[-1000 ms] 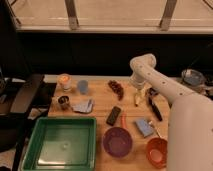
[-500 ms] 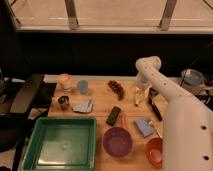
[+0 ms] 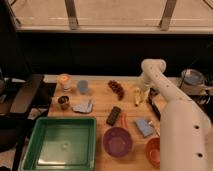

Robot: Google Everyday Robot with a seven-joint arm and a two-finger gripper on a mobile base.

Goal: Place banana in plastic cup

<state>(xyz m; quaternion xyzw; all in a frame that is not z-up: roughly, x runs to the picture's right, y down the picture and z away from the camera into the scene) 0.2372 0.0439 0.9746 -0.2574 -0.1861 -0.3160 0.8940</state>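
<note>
Banana just beside half-hidden gripper

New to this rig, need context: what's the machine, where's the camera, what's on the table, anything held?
One picture, from one camera looking down on a wooden table; its mounting is unknown. The white shape at right is the robot's single arm, ending in a two-finger gripper that sits right at the banana. Whether it grips the banana cannot be told. Also on the table: light blue plastic cup, orange-white cup, small dark cup, grape-like bunch, black bar, purple bowl, orange bowl, green tray. The banana is not in the plastic cup yet.
</note>
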